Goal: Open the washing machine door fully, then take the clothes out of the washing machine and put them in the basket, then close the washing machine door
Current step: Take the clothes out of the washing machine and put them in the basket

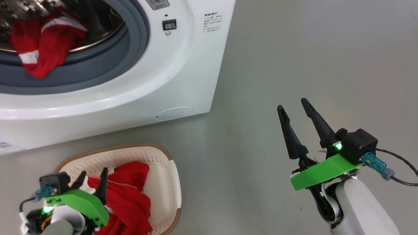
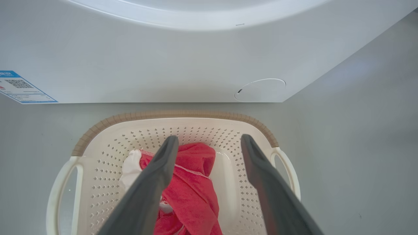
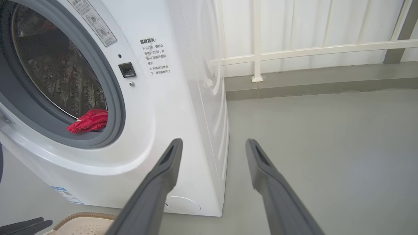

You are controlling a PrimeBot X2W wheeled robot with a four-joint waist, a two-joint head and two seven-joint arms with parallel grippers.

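Up at ten o'clock of the head view, a red white-striped garment (image 1: 42, 42) spills from the steel drum over the grey gasket (image 1: 98, 70) of the washing machine (image 1: 189, 65). I judge it lies there because the unloading is only part done. The frame edge cuts off the drum's left side, so how much cloth is inside is hard to tell. The drum mouth is uncovered, so the washing machine door must be swung clear.

At seven o'clock the left gripper (image 1: 94, 172) hangs over the basket (image 1: 130, 147), fingers spread and gripping nothing, placed as for a drop. A second red garment (image 1: 130, 195) lies heaped in the basket beneath them. In the left wrist view one finger overlaps that cloth, and I cannot tell whether it touches. The basket sits on the floor just before the machine's front, a short carry from the drum.

At four o'clock the right gripper (image 1: 292, 103) hovers over the grey floor (image 1: 294, 49), fingers apart and empty, well apart from the machine.
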